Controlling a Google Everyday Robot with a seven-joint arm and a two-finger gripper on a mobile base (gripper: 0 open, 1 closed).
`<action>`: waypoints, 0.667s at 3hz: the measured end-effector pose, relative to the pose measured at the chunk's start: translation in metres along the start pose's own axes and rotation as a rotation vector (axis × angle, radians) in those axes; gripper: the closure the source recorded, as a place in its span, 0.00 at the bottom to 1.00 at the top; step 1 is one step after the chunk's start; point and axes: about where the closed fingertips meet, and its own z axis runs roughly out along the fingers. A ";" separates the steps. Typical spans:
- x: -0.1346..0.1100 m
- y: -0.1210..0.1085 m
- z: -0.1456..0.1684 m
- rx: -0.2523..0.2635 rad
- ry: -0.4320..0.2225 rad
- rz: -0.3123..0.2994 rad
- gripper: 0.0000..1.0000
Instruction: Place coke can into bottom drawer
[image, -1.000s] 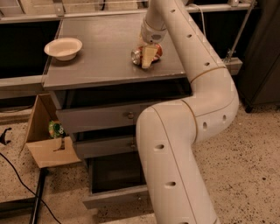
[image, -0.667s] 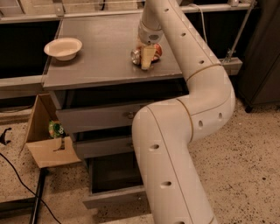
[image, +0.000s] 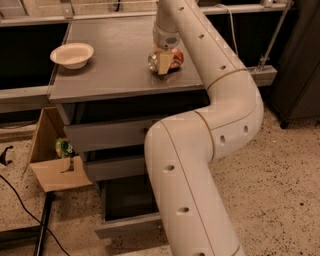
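The coke can (image: 174, 58), red with a silver end, lies on its side on the grey cabinet top (image: 115, 75), toward the right front. My gripper (image: 165, 61) comes down on it from above, with a tan finger (image: 164, 63) across the front of the can, closing on it. Low down at the cabinet's foot, the bottom drawer (image: 127, 197) is pulled out, showing its dark inside. My arm's white lower link hides the drawer's right part.
A white bowl (image: 72, 54) stands at the left of the cabinet top. The two upper drawers (image: 107, 135) are shut. An open cardboard box (image: 57, 172) holding a green item leans against the cabinet's left side. Black cables lie on the speckled floor at left.
The arm's elbow has swung slightly left. The can and gripper appear a little higher in the picture than before. The bowl has not moved.
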 end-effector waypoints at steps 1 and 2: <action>-0.007 -0.006 -0.010 0.019 0.017 -0.016 1.00; -0.008 -0.011 -0.005 0.035 0.012 -0.016 1.00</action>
